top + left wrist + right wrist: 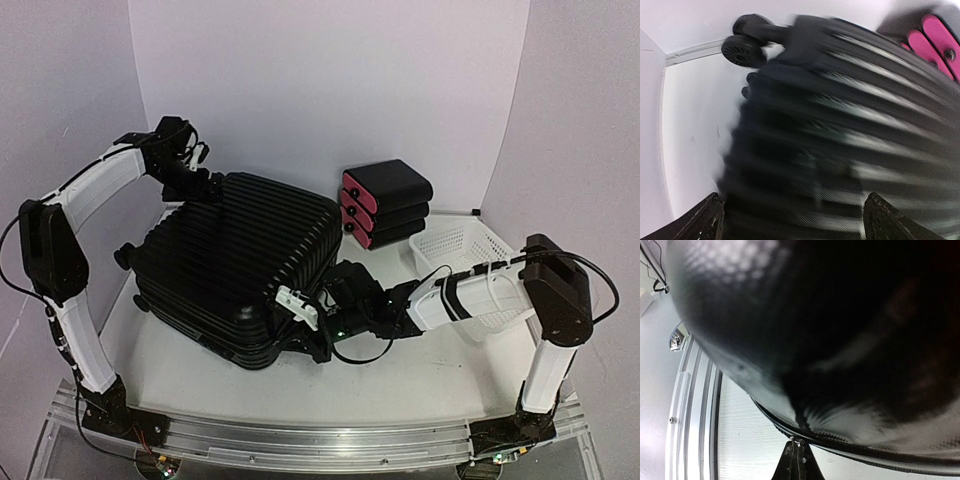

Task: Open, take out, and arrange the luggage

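Right wrist view: right claw (798, 446) together against zipper seam (771, 417) — anything pinched, cannot tell.
Left claw (793, 210): apart, luggage (840, 140) directly beneath.
Doing it well: follow seam — steady luggage.

The luggage (840, 135) is blurred in the left wrist view and overflows the right wrist view.

No legible text, possible white tag (298, 303) on luggage (230, 255) too small to read

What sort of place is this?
Likely a robot lab bench: a left arm and right arm bolted to a metal rail, plain white walls as backdrop, and staged props, a suitcase and a basket.
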`<state>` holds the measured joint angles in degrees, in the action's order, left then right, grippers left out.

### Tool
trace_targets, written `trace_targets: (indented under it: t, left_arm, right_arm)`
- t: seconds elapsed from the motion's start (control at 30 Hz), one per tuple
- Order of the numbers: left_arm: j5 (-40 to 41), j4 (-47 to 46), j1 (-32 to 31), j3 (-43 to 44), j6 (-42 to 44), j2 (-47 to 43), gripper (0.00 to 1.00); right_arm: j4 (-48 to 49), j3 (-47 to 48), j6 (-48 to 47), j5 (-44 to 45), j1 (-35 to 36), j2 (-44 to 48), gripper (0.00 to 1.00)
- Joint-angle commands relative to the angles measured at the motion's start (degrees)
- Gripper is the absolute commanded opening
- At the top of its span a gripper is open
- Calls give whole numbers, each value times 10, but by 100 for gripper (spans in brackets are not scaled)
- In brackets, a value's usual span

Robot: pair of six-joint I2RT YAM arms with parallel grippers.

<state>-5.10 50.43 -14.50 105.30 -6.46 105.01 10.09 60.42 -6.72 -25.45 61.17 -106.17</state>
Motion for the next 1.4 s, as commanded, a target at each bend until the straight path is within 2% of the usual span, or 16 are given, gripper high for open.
trace_targets:
  t: [0.0,0.17,0.23,0.4,0.47,0.6,0.7,0.83,0.93,1.13,1.37]
  left_arm:
    - [158,158,-153,49,-12,-99,95]
    - [231,204,-303,105,-39,-77,88]
    - [266,213,-344,102,-55,-80,89]
    - [277,177,-409,-43,-105,-197,92]
    - [269,143,-439,-115,-118,-252,98]
    - [344,116,-527,-214,-151,-317,99]
    - [393,96,-578,-251,-172,-329,99]
    - [482,97,-646,-249,-178,-288,99]
    - [545,97,-678,-240,-168,-247,100]
    - [617,97,-688,-247,-177,-210,99]
    - [625,101,-688,-297,-224,-216,100]
  right_arm:
    - [80,3,58,48,-11,26,0]
    - [90,-10,81,49,-11,28,0]
    - [91,-10,88,49,-11,28,0]
    - [92,-13,103,65,-11,37,0]
    - [94,-14,108,67,-11,39,0]
    - [112,-25,130,90,-12,47,0]
    - [135,-25,152,84,-11,45,0]
    - [160,-29,163,81,-11,41,0]
    - [168,-36,164,82,-11,41,0]
    - [178,-47,158,86,-11,44,0]
    - [179,-52,105,71,-11,49,0]
